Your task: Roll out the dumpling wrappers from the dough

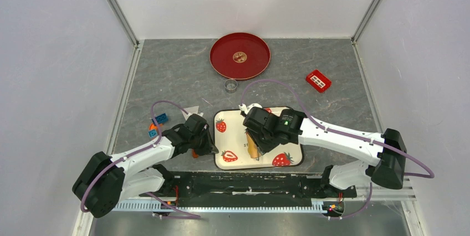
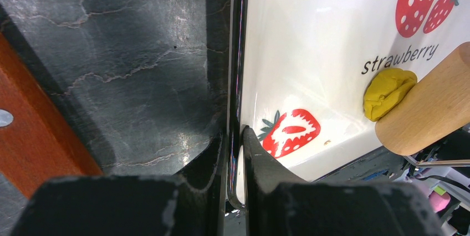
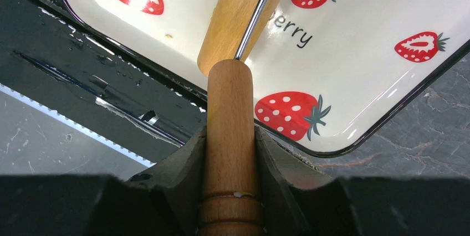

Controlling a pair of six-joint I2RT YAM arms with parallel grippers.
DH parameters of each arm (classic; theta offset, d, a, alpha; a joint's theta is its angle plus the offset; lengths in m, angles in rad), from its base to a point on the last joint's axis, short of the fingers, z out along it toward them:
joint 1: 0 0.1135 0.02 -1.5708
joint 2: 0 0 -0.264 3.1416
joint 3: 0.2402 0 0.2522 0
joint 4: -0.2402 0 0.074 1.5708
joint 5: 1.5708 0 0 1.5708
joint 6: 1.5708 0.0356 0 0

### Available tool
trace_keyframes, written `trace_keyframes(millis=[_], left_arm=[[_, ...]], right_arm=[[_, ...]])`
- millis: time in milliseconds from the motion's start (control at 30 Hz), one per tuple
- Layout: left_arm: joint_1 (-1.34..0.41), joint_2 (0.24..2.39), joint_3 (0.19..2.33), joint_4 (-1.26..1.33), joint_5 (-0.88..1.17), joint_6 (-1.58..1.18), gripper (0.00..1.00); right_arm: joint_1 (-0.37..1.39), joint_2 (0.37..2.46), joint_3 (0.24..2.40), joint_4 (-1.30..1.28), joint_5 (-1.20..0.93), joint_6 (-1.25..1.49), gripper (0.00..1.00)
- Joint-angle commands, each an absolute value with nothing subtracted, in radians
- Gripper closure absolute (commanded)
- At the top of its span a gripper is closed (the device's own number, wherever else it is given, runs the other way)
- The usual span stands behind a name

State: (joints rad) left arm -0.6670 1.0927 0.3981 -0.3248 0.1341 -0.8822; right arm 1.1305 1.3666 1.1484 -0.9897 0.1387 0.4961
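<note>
A white strawberry-print tray lies between the arms. My left gripper is shut on the tray's left rim, one finger inside and one outside; from above it sits at the tray's left edge. A lump of yellow dough rests on the tray, touching the barrel of a wooden roller. My right gripper is shut on the roller's handle, the barrel lying on the tray. A small round gold emblem is printed in the middle of the red plate.
The red plate stands at the back centre, a small metal ring just in front of it. A red block lies back right. Blue and orange pieces lie left. An orange-brown handle lies beside my left gripper.
</note>
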Motion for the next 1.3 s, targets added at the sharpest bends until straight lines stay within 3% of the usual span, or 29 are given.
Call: trace_keyframes(millis=[0, 1267], left_arm=[[-0.663, 1.107, 0.39, -0.327, 0.094, -0.89, 0.98], [-0.663, 1.109, 0.391, -0.328, 0.094, -0.89, 0.98]], right_arm=[[1.136, 1.431, 1.107, -1.036, 0.151, 0.487, 1.0], [0.986, 1.466, 0.943, -0.998, 0.135, 0.375, 1.0]])
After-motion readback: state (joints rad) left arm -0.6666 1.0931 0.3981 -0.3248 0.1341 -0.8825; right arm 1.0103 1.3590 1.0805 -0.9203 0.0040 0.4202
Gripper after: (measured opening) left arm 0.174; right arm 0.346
